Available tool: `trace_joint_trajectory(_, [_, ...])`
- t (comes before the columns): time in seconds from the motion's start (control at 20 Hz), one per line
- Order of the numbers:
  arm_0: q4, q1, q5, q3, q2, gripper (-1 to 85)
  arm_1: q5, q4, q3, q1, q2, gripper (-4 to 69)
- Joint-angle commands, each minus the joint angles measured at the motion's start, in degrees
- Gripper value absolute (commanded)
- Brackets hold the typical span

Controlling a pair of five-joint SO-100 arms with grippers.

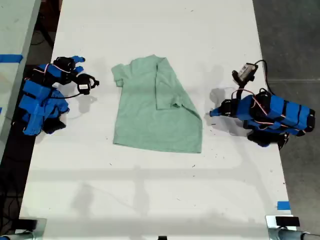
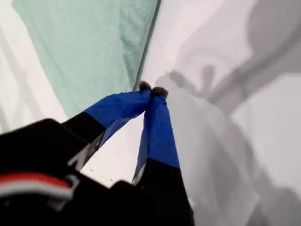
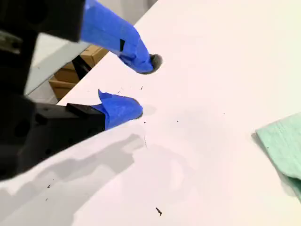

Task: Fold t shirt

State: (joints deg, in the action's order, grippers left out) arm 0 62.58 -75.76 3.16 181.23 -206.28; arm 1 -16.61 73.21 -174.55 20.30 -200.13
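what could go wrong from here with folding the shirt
1. One side of the t shirt is already folded over, its sleeve lying loosely on top; dragging the cloth could undo that flap.
2. My first gripper has its jaws closed on nothing beside the shirt's edge, so it must open before grasping or it will only push and bunch the fabric.
3. My second gripper is open over bare table, apart from the shirt, so a grab there would miss.
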Motion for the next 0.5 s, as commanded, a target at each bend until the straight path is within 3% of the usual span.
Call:
trace_joint_trajectory(0.0, [-0.2, -0.7, 0.4, -0.6, -0.4, 11.7, 2.8, 0.4, -3.4, 0.3, -0.8, 0.3])
trace_joint_trajectory(0.45, [-0.2, -0.7, 0.4, -0.6, -0.4, 11.7, 3.2, 0.9, -3.4, 0.4, -0.8, 0.3])
